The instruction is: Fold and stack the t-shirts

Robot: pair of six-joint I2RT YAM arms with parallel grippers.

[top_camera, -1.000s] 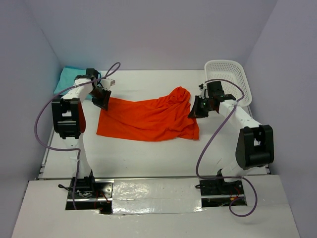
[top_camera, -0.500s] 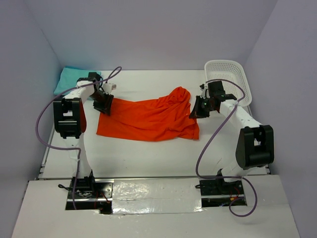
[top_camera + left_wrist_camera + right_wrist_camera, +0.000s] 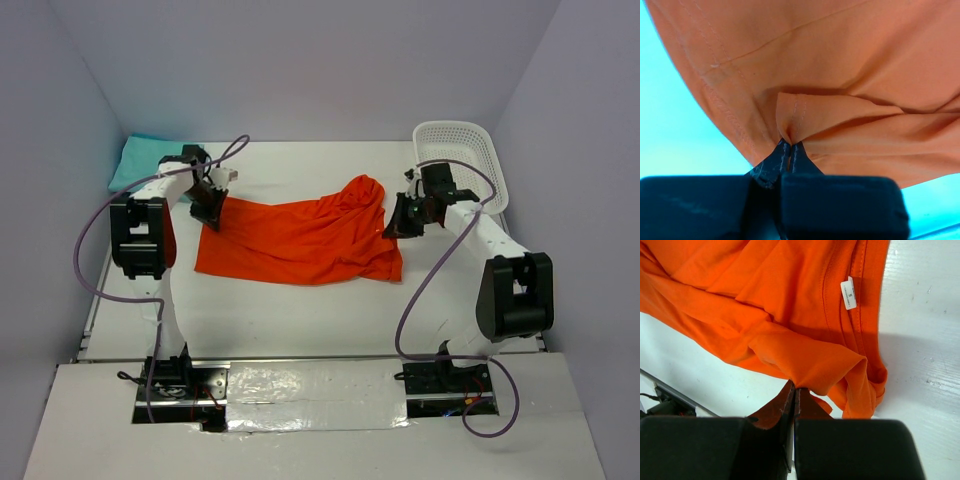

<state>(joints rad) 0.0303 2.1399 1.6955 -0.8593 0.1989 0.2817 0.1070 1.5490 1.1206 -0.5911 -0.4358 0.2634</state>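
A bright orange t-shirt (image 3: pixel 300 240) lies spread across the middle of the table, bunched up toward its right end. My left gripper (image 3: pixel 210 212) is shut on a pinch of the shirt's left edge (image 3: pixel 790 131), near a stitched hem. At the shirt's right end my right gripper (image 3: pixel 397 225) is shut on a fold of the orange cloth (image 3: pixel 810 375), close to the collar with its white label (image 3: pixel 848 293). A teal t-shirt (image 3: pixel 137 160) lies folded in the far left corner, partly behind the left arm.
A white mesh basket (image 3: pixel 462 160) stands at the back right, just behind the right arm. Purple cables loop off both arms. Walls close in the table at the left, back and right.
My left gripper, open half a second ago, has closed on the shirt's left edge and shifted slightly. The right gripper has kept its grip and place.
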